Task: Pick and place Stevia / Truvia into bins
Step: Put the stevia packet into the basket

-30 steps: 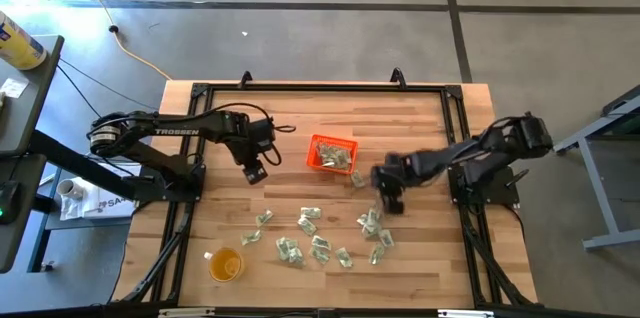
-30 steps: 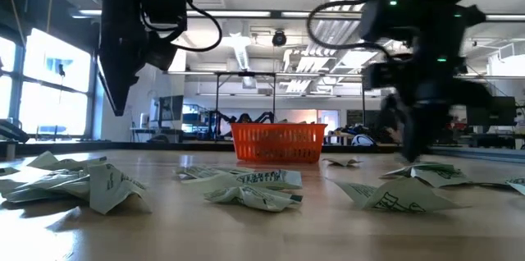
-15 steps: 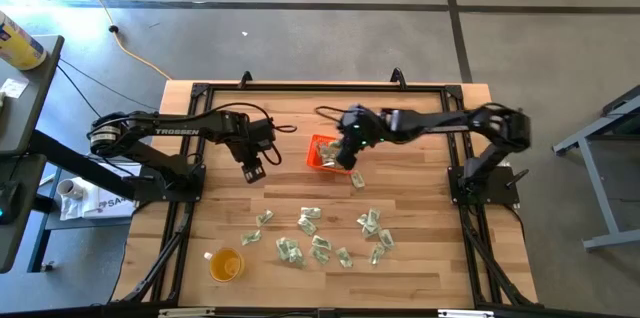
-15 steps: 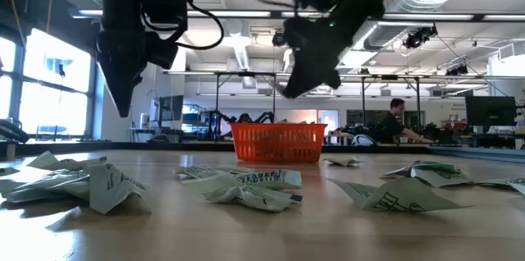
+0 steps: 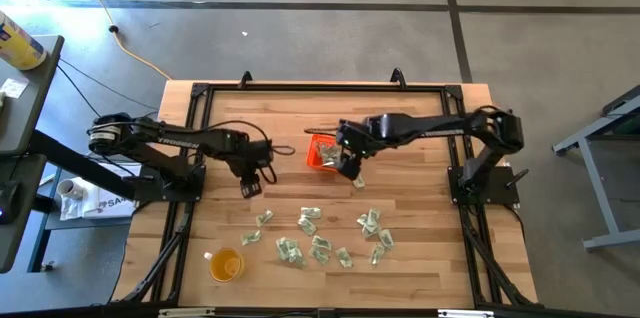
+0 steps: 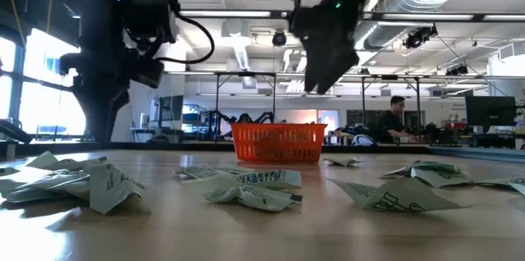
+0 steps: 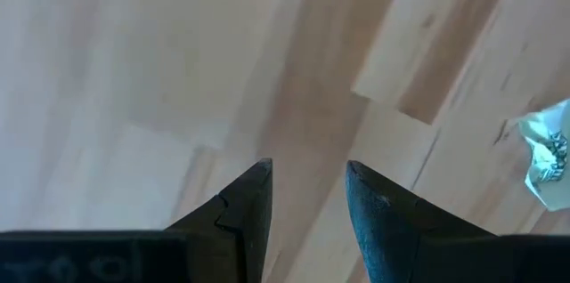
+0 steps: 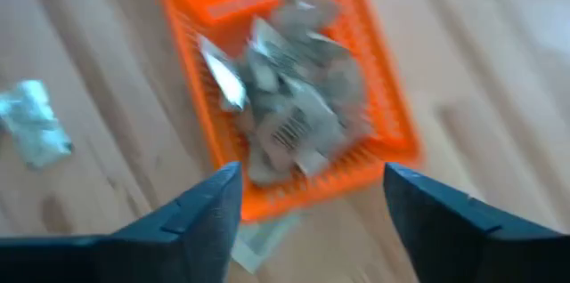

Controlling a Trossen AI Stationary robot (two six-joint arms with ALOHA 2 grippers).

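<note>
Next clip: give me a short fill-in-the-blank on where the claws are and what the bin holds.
1. The right claw hangs open above the orange ____.
2. The bin holds a pile of ____.
3. The left claw is open and holds ____.
4. The round cup stands on the table near its ____ arm's side.

Missing words: bin; sachets; nothing; left

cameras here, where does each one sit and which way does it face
High view: above the table, looking straight down; both arms, orange bin, loose sachets.
Low view: at table-top height, looking level across to the room; arms hang in from above.
Left wrist view: on the left arm, facing bare table wood; its open end effector.
Right wrist view: on the right arm, facing down at the bin; its open end effector.
Shared: high, low and right wrist views all show the bin.
</note>
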